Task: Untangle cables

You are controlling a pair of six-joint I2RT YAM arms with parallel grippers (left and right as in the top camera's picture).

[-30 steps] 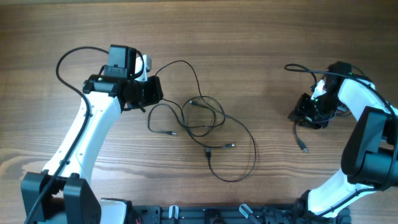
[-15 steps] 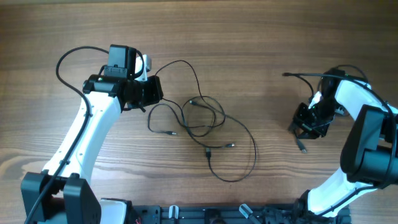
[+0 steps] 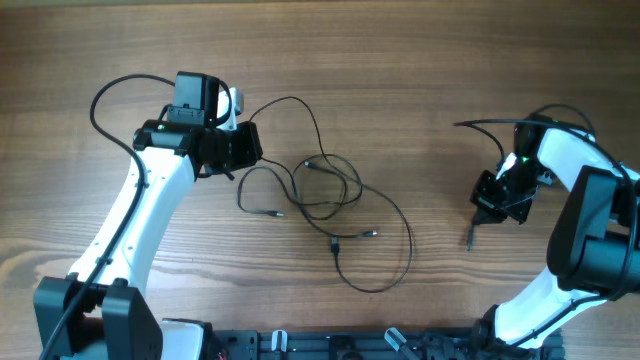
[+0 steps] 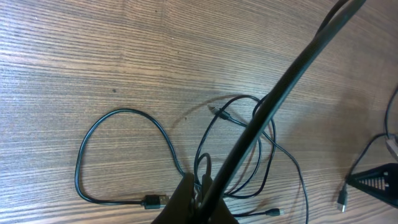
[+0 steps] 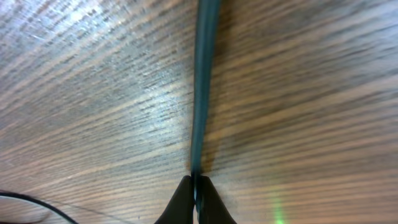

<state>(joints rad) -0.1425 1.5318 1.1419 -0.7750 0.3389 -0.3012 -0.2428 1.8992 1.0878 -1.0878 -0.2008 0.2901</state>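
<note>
Right tool [image 3: 483,212] just closed from half-spread, now pinching lone cable [image 5: 203,74] at right of tabletop [image 3: 400,60]. Left tool [image 3: 250,148] unchanged, pinching strand [image 4: 292,68] of tangle [image 3: 335,195] mid-tabletop. Judgement: one cable freed, tangle remains.

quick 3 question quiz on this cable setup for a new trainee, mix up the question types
1. True or false: the right pincer is shut on a thin black cable that is separate from the tangle.
2. Pick one: where does the tangled bunch of thin black cables lie? A) near the middle of the brown wooden table; B) under the right arm; C) hanging off the table edge.
3. Fill in: the left pincer is ___ on a black cable strand leading into that bunch.

Key: 1 true; 2 A; 3 shut.
</note>
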